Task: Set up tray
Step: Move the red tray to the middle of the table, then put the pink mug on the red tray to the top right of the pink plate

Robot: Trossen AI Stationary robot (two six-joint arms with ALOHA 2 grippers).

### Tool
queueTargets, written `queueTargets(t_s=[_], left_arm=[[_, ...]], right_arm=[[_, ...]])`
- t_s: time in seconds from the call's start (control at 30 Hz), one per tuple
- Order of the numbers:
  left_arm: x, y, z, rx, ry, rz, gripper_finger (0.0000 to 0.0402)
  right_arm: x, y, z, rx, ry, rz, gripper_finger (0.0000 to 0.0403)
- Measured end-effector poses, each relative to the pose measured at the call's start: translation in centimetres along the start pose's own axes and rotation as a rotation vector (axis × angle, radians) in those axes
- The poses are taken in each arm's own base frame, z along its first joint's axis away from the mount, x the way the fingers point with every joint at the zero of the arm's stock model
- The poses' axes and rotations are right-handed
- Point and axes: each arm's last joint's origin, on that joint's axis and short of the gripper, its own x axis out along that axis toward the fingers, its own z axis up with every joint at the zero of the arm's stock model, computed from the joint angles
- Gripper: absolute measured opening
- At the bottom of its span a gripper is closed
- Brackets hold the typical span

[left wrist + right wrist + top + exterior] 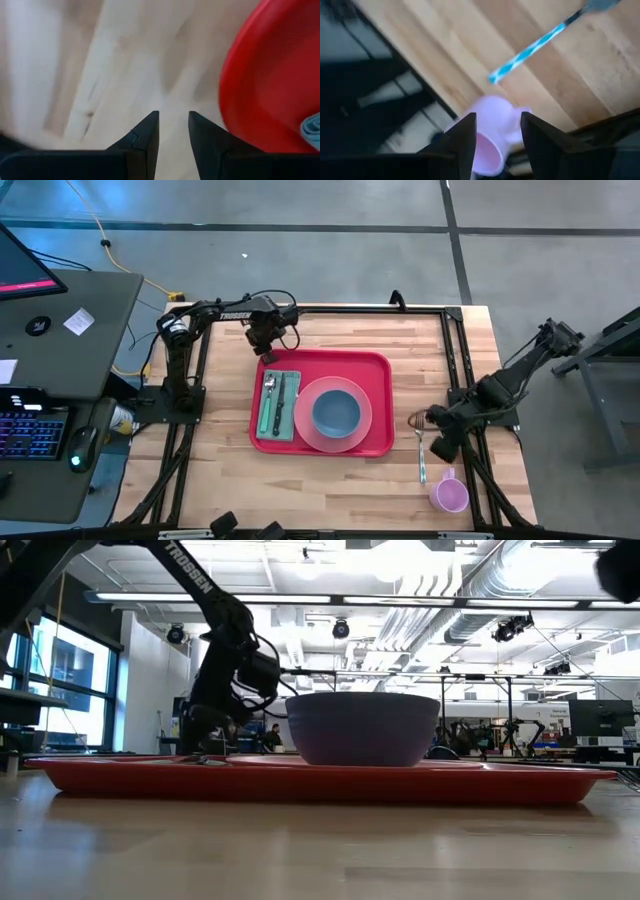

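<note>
The red tray (375, 370) lies flat on the wooden table's middle. On it a teal napkin (266, 423) carries a spoon and a knife, and beside that a blue bowl (335, 411) sits on a pink plate (360, 435). My left gripper (268, 348) points down beside the tray's far left corner (260, 75), open with only bare wood between its fingers. My right gripper (440, 442) hangs open above the table's right side. A blue-handled fork (535, 47) and a lilac cup (490, 137) lie below it, apart from its fingers.
A black frame (452, 350) runs along the table's far and right edges. A desk with a keyboard (30, 430) stands off the table's left side. Bare wood (330, 490) shows between the tray and the near edge.
</note>
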Motion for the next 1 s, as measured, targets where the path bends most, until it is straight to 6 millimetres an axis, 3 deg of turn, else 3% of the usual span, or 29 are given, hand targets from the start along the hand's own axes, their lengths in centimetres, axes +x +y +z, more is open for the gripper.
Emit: queueTargets(t_s=[0.13,0.33,0.6,0.8,1.0], left_arm=[[-1.9,0.5,-0.2,-0.032,-0.01,0.017,0.0136],[-7.3,1.7,-1.1,-0.112,-0.18,0.02,0.0136],[-14.4,2.9,-5.5,-0.288,-0.438,-0.087,0.0136],[-17.0,3.3,-8.5,-0.413,-0.54,-0.153,0.0136],[-18.0,3.4,-10.4,-0.468,-0.574,-0.177,0.0136]], right_arm=[[0.7,0.2,-1.2,-0.173,0.075,-0.025,0.0138],[2.6,1.2,-2.5,-0.46,0.14,-0.04,0.0138],[5.9,2.5,-4.2,-0.665,0.198,-0.039,0.0138],[7.8,2.3,-4.6,-0.753,0.232,-0.131,0.0138],[8.7,1.7,-4.5,-0.75,0.253,-0.224,0.0134]])
